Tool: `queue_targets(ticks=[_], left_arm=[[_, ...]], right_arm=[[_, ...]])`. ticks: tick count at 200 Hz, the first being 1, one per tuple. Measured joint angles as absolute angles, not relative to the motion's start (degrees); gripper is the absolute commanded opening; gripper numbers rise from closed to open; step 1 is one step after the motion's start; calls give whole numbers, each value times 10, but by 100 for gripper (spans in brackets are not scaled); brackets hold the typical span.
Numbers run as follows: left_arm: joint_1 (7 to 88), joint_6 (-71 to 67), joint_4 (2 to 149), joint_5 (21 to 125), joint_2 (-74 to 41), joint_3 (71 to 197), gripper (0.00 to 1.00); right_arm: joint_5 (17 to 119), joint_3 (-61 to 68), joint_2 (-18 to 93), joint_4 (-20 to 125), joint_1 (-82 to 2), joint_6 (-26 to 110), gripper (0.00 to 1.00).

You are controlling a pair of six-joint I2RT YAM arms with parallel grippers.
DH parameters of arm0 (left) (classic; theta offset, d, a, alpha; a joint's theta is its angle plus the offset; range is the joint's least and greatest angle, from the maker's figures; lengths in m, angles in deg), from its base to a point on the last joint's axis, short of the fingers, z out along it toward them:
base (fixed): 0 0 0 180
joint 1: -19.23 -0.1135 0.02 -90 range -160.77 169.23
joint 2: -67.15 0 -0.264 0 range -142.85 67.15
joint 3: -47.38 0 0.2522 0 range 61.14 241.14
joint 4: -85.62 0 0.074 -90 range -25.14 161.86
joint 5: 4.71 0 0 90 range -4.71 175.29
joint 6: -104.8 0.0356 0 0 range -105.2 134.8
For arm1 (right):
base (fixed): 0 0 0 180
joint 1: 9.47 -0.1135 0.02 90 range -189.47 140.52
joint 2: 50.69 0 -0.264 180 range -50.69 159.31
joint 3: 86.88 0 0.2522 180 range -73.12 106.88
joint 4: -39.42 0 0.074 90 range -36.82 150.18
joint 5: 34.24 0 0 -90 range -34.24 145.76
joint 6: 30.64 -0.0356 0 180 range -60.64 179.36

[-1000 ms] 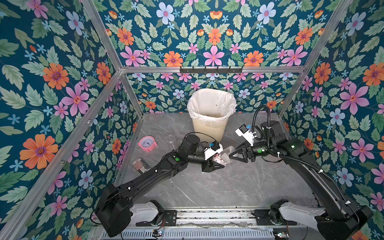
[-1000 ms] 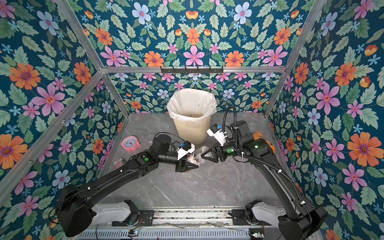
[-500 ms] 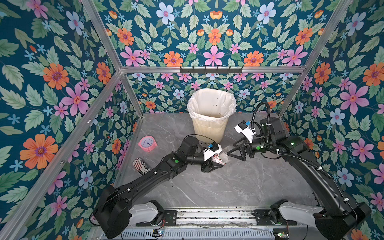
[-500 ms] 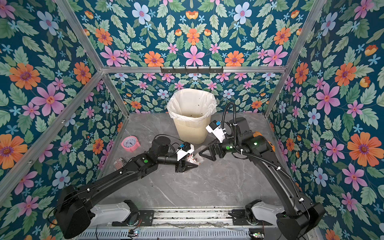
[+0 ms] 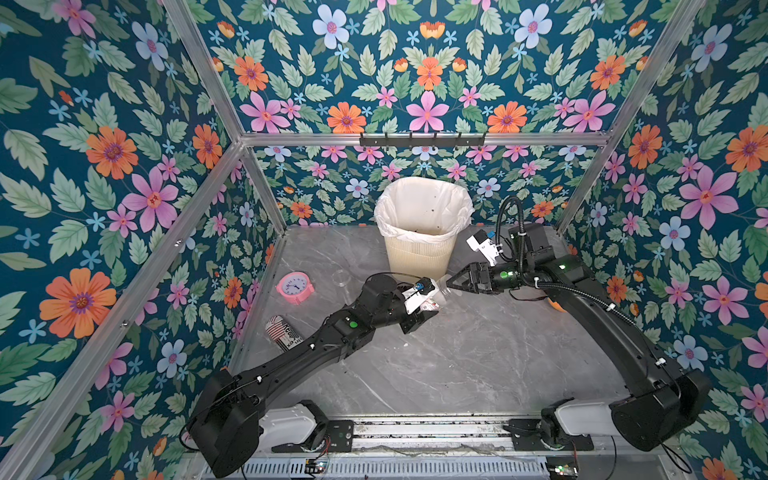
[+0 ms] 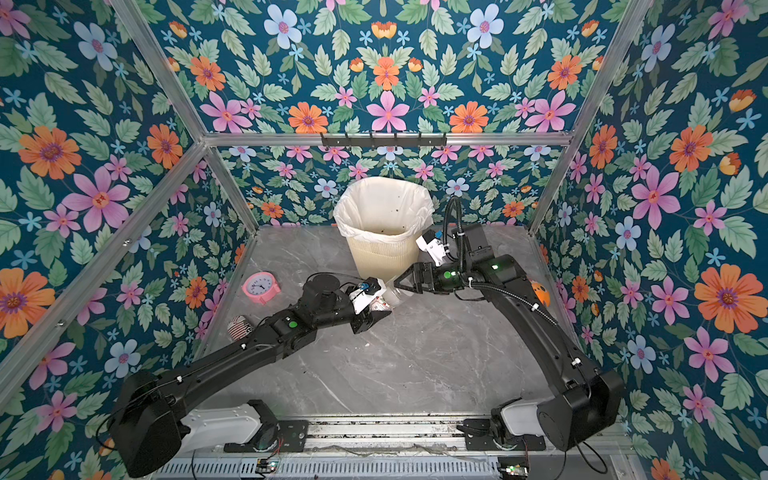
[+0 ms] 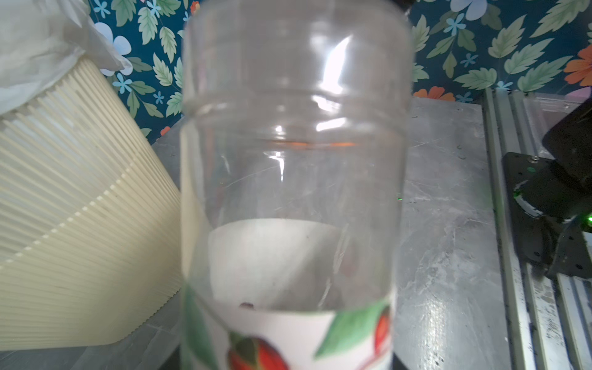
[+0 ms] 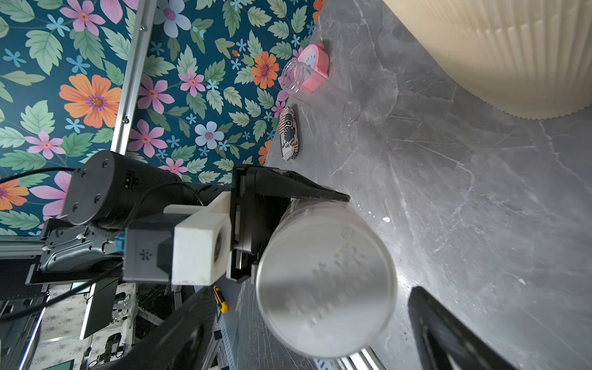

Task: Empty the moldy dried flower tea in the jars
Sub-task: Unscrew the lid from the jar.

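My left gripper (image 5: 428,309) is shut on a clear jar (image 5: 436,297) (image 6: 384,301) with a white berry-print label, held above the table in front of the bin. Its translucent lid (image 8: 326,285) is on and faces my right gripper (image 5: 451,286) (image 8: 315,290). That gripper is open, with its fingers (image 8: 442,326) standing apart on either side of the lid. The held jar (image 7: 288,179) looks almost empty; one speck of dried flower tea (image 7: 246,305) shows inside. A second clear jar (image 8: 292,77) stands lidless by the pink clock.
The cream ribbed bin (image 5: 419,249) with a white liner stands at the back centre, close behind both grippers. A pink clock (image 5: 295,286) and a striped can (image 5: 282,332) lie along the left wall. An orange object (image 5: 557,305) sits behind the right arm.
My right gripper has opened and its fingers now stand off the lid. Both grippers and the jar have shifted slightly toward the bin.
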State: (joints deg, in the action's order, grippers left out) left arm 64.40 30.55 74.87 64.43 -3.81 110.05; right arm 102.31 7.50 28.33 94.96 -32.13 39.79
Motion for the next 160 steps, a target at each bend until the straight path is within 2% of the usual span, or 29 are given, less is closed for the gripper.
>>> queue_targets(ticks=[33, 77, 103, 160], left_arm=[[644, 313, 750, 646, -30, 1099, 54], [644, 316, 749, 639, -24, 1095, 54], [645, 316, 748, 630, -24, 1095, 54], [645, 318, 741, 620, -27, 1100, 55]], right_arm=[[1023, 77, 292, 949, -322, 386, 80], [1034, 83, 300, 951, -322, 388, 85], [1037, 87, 303, 954, -322, 388, 84], [1050, 93, 306, 965, -322, 417, 68]])
